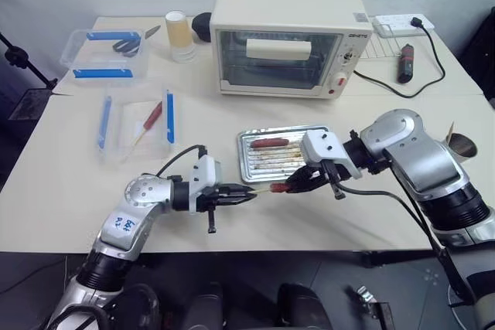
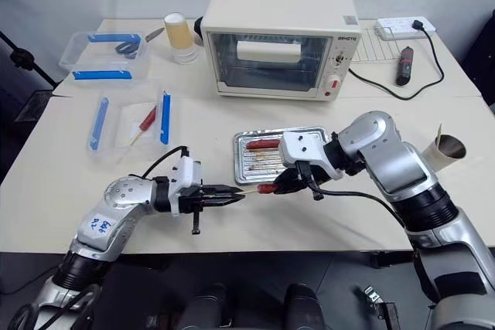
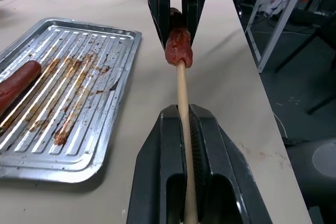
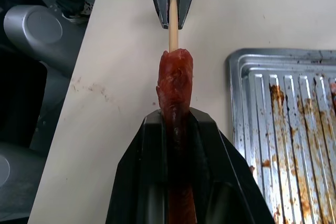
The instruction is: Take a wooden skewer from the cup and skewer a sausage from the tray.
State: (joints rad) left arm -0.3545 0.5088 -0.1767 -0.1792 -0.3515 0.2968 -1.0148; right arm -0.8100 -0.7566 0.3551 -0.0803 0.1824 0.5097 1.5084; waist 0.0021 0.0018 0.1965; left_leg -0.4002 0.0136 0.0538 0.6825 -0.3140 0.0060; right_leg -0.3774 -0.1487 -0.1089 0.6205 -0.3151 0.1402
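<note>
My left gripper (image 1: 249,195) is shut on the wooden skewer (image 3: 182,93), a thin pale stick held about level over the table just in front of the tray (image 1: 255,166). The skewer's tip is pushed into the end of the dark reddish-brown sausage (image 4: 175,85). From the other side, my right gripper (image 1: 298,185) is shut on that sausage. A lighter red sausage (image 1: 269,143) lies in the ribbed, grease-stained tray. The grey-beige cup (image 1: 462,144) stands at the table's right edge behind my right arm, with a thin stick rising from it.
A cream toaster oven (image 1: 282,40) stands at the back behind the tray. A yellow-tan cup (image 1: 179,35) and a clear tub with blue clips (image 1: 108,53) are at the back left, another tub (image 1: 135,125) nearer. The table's front edge runs just below both grippers.
</note>
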